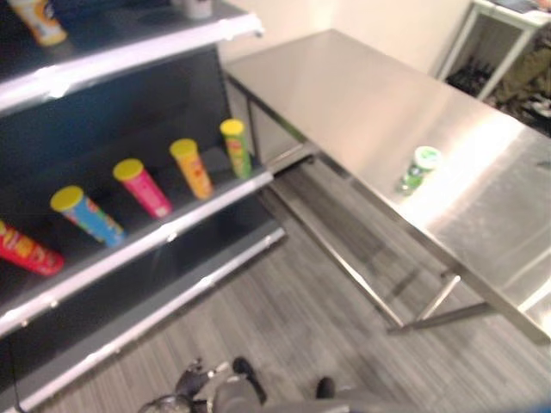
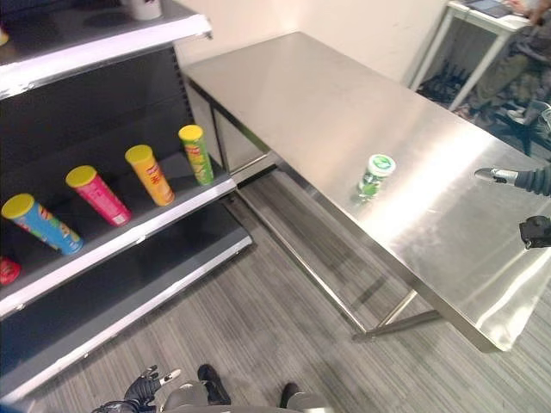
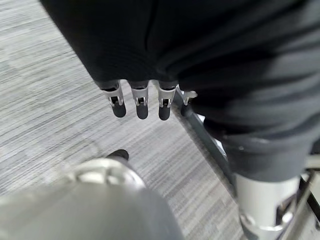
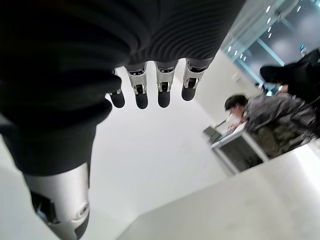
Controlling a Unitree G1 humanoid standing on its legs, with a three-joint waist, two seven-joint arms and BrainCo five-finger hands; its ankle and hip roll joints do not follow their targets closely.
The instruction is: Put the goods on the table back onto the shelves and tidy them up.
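grey striped flooring (image 2: 258,301) runs under a long steel worktop (image 2: 344,112) that stretches away on my right, and a dark shelf unit (image 2: 103,112) with pale front edges stands on my left. on the worktop, near its front edge and about midway along, a small green can with a white lid (image 2: 375,175) stands by itself, well apart from both of my hands. on the middle shelf four tall tubes with yellow lids lean in a row: a green tube (image 2: 197,153) nearest the worktop, then an orange tube (image 2: 151,174), a pink tube (image 2: 97,194) and a blue tube (image 2: 41,223), with a red tube (image 1: 27,250) standing further along past the blue one. my left hand (image 3: 140,97) hangs low beside me over the floor, its dark ribbed cover above and its fingers straight and slack, pointing down, holding nothing. my right hand (image 4: 150,87) is raised out at the right, level with the worktop's far part, fingers straight and loosely spread, nothing in them; in the right eye view it (image 2: 508,176) comes in from the edge over the steel with one silver finger reaching toward the can. past the worktop's far end a white desk (image 2: 465,17) stands against the pale wall, and a person (image 4: 270,112) in camouflage clothing sits bent over it.
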